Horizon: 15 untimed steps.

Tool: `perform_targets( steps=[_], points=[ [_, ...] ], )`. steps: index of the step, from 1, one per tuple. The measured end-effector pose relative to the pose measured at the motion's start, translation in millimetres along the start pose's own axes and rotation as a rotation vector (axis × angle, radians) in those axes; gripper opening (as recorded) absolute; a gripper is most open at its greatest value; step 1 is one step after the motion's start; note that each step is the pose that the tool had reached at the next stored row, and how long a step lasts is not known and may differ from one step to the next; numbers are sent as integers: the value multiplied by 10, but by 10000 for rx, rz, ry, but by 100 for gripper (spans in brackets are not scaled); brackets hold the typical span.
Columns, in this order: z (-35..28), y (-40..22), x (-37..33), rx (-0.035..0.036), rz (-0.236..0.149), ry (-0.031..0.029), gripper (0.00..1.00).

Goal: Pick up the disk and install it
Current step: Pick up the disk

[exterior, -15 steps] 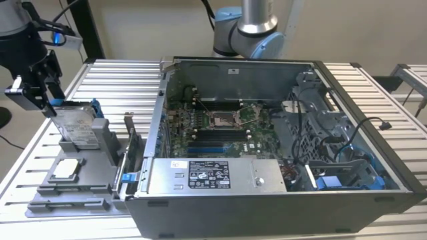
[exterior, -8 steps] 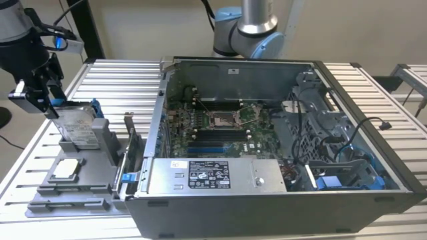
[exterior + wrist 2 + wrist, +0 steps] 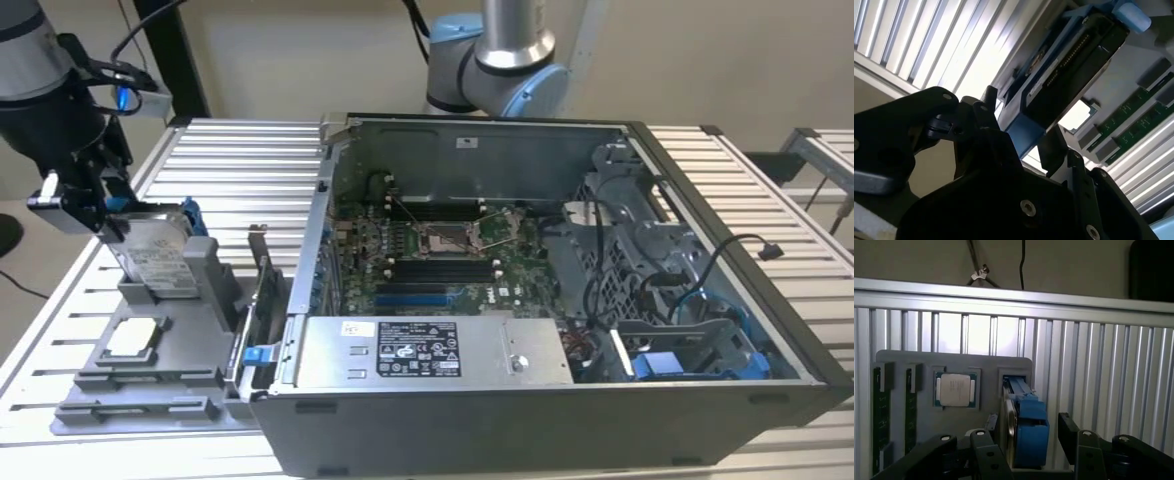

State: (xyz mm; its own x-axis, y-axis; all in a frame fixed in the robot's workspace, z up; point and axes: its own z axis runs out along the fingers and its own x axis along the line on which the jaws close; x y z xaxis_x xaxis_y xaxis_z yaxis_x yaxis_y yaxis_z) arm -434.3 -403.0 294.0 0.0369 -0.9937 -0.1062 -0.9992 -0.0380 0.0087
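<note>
The black tool is open. Its two fingers sit one on each side of the flat silver metal disk with the blue plastic frame, not squeezing it. The disk stands up in a grey plastic holder on the ribbed metal table.

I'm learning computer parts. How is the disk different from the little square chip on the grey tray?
The disk stands on edge in its slot; the chip lies flat. The disk is bigger and oblong with a blue frame; the chip is small, square and silver. Both sit on the grey tray.
</note>
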Motion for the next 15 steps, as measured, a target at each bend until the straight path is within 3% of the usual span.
perform_targets(
  steps=[15],
  points=[
    [63,-1,7,-2,0,-1,100]
  ],
)
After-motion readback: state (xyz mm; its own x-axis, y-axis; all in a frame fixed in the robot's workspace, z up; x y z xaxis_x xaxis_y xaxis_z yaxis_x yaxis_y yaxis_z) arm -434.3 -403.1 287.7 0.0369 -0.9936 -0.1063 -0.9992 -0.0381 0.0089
